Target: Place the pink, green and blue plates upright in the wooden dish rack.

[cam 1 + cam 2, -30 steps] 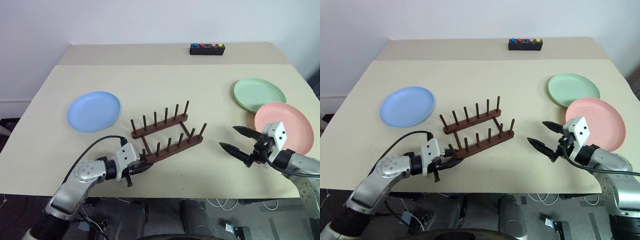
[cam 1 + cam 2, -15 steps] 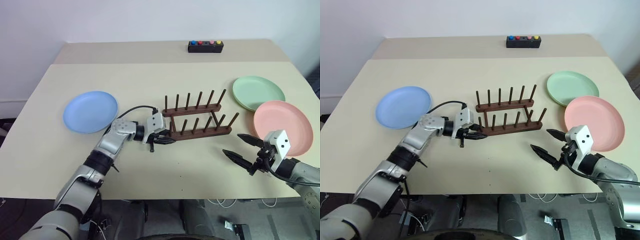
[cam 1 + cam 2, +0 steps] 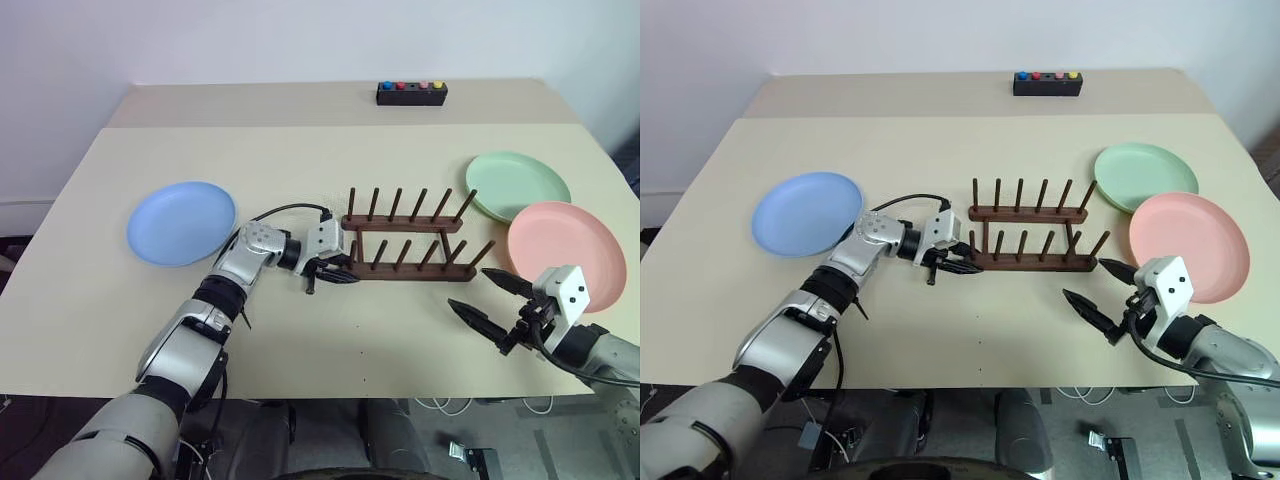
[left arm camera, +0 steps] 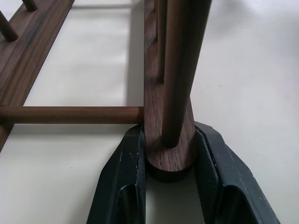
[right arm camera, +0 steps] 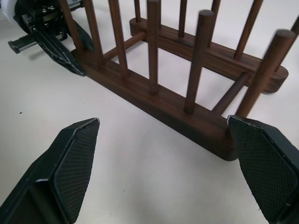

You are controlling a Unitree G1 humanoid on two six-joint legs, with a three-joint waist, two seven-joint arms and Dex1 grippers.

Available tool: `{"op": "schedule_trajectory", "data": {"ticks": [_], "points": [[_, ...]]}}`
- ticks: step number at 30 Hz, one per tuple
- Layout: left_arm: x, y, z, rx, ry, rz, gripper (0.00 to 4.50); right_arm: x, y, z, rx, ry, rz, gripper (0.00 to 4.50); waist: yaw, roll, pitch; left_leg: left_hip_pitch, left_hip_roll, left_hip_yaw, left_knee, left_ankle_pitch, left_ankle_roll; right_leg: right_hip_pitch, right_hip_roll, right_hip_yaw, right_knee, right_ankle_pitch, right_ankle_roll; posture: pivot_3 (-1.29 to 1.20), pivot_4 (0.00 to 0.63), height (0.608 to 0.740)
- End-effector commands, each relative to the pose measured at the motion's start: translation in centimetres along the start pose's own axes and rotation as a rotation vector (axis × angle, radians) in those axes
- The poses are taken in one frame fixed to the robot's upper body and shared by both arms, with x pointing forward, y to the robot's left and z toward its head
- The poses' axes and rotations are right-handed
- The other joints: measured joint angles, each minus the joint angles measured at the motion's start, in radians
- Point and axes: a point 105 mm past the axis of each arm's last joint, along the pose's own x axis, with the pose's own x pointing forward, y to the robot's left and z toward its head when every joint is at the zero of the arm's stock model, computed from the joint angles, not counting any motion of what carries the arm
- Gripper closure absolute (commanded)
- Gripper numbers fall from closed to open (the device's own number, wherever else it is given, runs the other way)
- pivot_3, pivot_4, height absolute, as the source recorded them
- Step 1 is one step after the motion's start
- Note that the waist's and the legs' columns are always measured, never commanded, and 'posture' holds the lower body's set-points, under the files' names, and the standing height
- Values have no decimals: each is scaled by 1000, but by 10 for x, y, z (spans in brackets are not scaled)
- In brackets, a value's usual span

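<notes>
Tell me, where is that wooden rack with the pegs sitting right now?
The wooden rack stands mid-table in the head views, between the blue plate on the left and the green plate and pink plate on the right.

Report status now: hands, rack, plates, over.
Left hand clamps end of rack near rail. Right hand open, empty. Blue plate, green plate, pink plate flat on table. Nothing blocking.

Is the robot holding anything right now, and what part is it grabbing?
The left pincer grips the wooden dish rack by the rounded end of its near rail. The right pincer is open and holds nothing.
</notes>
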Motion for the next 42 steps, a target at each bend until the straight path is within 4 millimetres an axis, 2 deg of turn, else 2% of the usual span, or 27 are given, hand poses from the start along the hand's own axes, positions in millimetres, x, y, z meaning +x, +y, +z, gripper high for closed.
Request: {"op": "schedule_trajectory", "data": {"ticks": [1, 4, 5, 8, 9, 11, 12, 17, 18, 22, 28, 32, 37, 42], "points": [[-5, 7, 13, 34, -38, 19, 1776, 3, 4, 11, -23, -42, 17, 0, 0, 0, 0, 0, 0, 0, 0, 0, 0, 0, 0, 0, 0, 0, 0, 0, 150, 740], [-9, 8, 12, 40, -41, 34, 297, 4, 3, 10, -23, -38, 24, 0, 1, 0, 0, 0, 0, 0, 0, 0, 0, 0, 0, 0, 0, 0, 0, 0, 150, 740], [-11, 7, 11, 41, -41, 44, 59, 4, 2, 9, -24, -33, 25, 0, 1, 0, 0, 0, 0, 0, 0, 0, 0, 0, 0, 0, 0, 0, 0, 0, 150, 740], [-19, 5, 6, 8, -55, 78, 59, 4, -2, 6, -27, -11, 13, 0, -3, 0, 0, 0, 0, 0, 0, 0, 0, 0, 0, 0, 0, 0, 0, 0, 150, 740], [-22, 4, 5, -1, -59, 88, 322, 4, -3, 3, -24, 4, 11, 547, -3, 0, 0, 0, 0, 0, 0, 0, 0, 0, 0, 0, 0, 0, 0, 0, 150, 740], [-25, 1, 3, -10, -65, 102, 903, 3, -4, -1, -28, 29, 11, 1314, -2, 0, 0, 0, 0, 0, 0, 0, 0, 0, 0, 0, 1, 0, 0, 0, 150, 740], [-27, -3, 2, -17, -69, 105, 1323, 2, -5, -3, -37, 44, 11, 1777, -1, 0, 0, 0, 0, 0, 0, 0, 0, 0, 0, 0, 1, 0, 0, 0, 150, 740], [-31, -35, -4, -63, -92, 93, 3855, -3, -9, -15, -56, 111, -13, 4350, -1, 1, -1, 0, 0, 0, -1, 0, 0, 0, 0, 0, 0, 0, 0, 0, 150, 740], [-30, -39, -4, -63, -89, 92, 4430, -4, -10, -17, -60, 122, -15, 4500, 0, 1, -1, 0, 0, -1, -1, 0, 0, 0, 0, 0, 1, 0, 0, 0, 150, 740], [-16, -50, -4, -66, -56, 117, 4480, -5, -20, -35, -92, 221, -73, 4500, 5, 1, -1, 1, 0, -1, 1, 0, 0, 2, 0, 0, 1, 0, 0, 0, 150, 740], [0, -51, 3, -70, -62, 170, 4480, 2, -27, -43, -141, 258, -92, 4500, -1, 1, -1, 2, 0, -1, 1, 0, 0, 2, 0, 0, 1, 0, 0, 0, 150, 740], [6, -49, 2, -67, -48, 205, 4480, 12, -41, -50, -217, 296, -136, 4500, -3, 0, -1, 4, 0, 0, 1, 0, 0, 3, 0, 0, 1, 0, 0, 0, 150, 740], [10, -48, 3, -62, -50, 227, 4480, 30, -43, -46, -246, 267, -120, 4500, -2, 0, -1, 9, 0, 0, 1, 0, 0, 9, 0, 0, 0, 0, -1, 0, 150, 740], [9, -36, 1, -38, -40, 301, 4480, 44, -50, -44, -272, 255, -128, 4500, -6, -1, -1, 10, 0, 0, 0, 0, 0, 9, 0, 0, 0, 0, -1, 0, 150, 740]]}}
